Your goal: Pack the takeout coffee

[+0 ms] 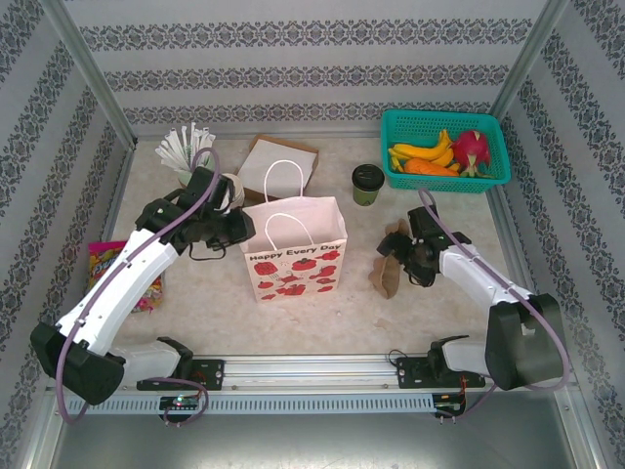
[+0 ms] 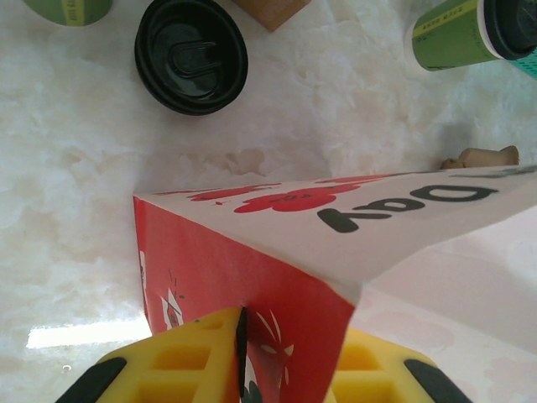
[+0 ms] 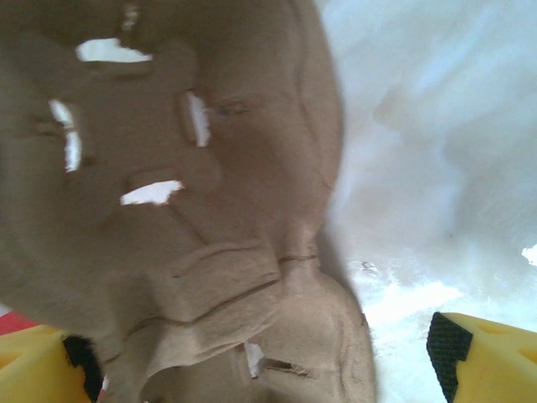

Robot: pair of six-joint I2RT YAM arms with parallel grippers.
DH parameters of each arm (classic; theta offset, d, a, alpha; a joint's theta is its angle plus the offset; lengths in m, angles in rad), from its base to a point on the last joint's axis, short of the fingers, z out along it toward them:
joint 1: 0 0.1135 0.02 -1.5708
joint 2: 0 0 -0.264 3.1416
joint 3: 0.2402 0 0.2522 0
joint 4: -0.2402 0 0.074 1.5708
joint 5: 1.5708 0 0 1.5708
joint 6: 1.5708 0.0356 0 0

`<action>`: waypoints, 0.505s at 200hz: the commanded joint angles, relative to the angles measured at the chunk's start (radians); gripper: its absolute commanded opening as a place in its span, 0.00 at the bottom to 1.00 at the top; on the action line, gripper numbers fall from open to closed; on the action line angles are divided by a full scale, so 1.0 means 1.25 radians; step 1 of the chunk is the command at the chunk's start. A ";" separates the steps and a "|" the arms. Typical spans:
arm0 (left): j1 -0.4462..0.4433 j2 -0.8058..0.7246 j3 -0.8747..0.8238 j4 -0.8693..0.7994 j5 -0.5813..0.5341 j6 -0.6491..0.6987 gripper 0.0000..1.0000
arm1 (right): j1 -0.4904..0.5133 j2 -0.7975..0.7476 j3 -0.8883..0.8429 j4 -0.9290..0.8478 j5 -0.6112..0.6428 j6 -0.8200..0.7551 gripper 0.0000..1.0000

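With your left gripper (image 1: pixel 242 228) pinching the paper bag's (image 1: pixel 293 256) left edge, pull gently to widen its mouth; one takeout coffee (image 1: pixel 367 183) stands behind the bag's right side, and your right gripper (image 1: pixel 404 250) gapes empty over the pulp carrier (image 1: pixel 388 272) right of it.

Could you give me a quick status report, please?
Left gripper at edge of paper bag, grip unclear; right gripper open over cardboard carrier. Two coffee cups on table, unpacked.

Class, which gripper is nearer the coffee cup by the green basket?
Right. The right gripper lies in front of the coffee cup, slightly to its right; the left gripper is at the paper bag's left edge.
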 commanded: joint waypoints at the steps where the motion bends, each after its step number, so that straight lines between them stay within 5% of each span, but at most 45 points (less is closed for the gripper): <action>1: -0.011 0.002 0.031 0.017 0.012 0.037 0.22 | -0.003 -0.025 0.042 -0.015 -0.040 -0.114 0.98; 33: -0.010 -0.004 0.018 0.043 -0.003 0.035 0.25 | -0.002 -0.040 0.072 0.009 -0.176 -0.267 0.98; 65: -0.010 0.012 0.019 0.054 -0.001 0.035 0.26 | 0.012 0.028 0.121 -0.009 -0.283 -0.215 0.98; 101: -0.010 0.007 0.019 0.050 -0.002 0.038 0.27 | 0.102 0.021 0.160 -0.111 -0.161 -0.101 0.98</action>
